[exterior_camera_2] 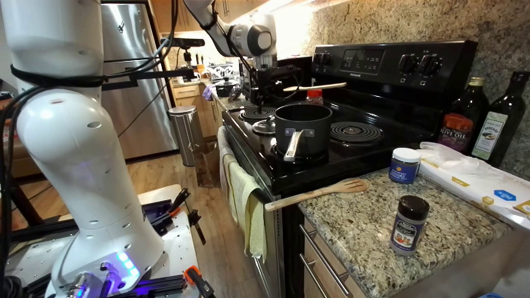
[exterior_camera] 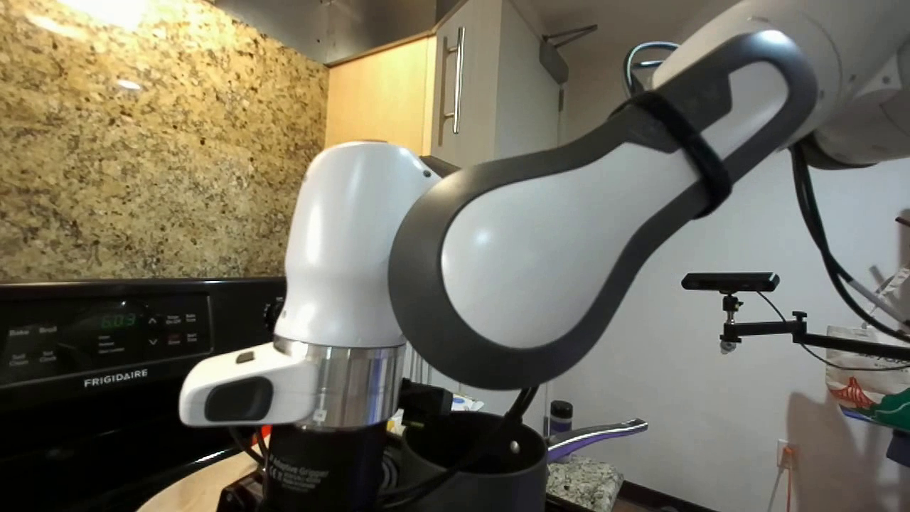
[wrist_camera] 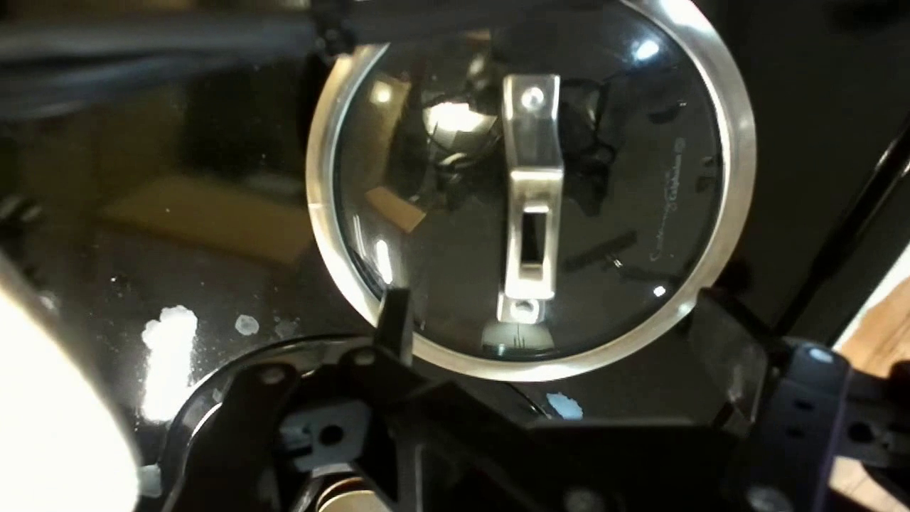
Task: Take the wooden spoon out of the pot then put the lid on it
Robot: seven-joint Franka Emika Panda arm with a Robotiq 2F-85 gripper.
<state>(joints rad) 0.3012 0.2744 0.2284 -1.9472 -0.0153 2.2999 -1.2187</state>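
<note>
The fingers [wrist_camera: 397, 323] of the gripper [wrist_camera: 553, 306] stand wide apart in the wrist view, one at nine o'clock, its mate at three, grasping nothing. Past their tips, toward twelve, lies the lid [wrist_camera: 480, 213], glass with a steel rim, resting on the stovetop [exterior_camera_2: 352, 161]. Its strap handle [wrist_camera: 534, 178] is what the coming move turns on: the long axis runs nearly twelve to six, square to the line along which the fingers close, and it sits a little to the nine o'clock side of their midline. My judgement: go toward twelve, edge slightly toward nine, descend, then pinch across the handle's narrow width. How high the tips stand over the glass I cannot tell.

Farther out, in an exterior view, the pot [exterior_camera_2: 319, 136] stands uncovered at three o'clock from the lid, just beside it; nothing pokes above its rim. The wooden spoon [exterior_camera_2: 325, 191] lies on the counter [exterior_camera_2: 343, 231], between five and six o'clock from the pot, its handle end jutting past the edge toward nine; I judge the lid alone remains.
</note>
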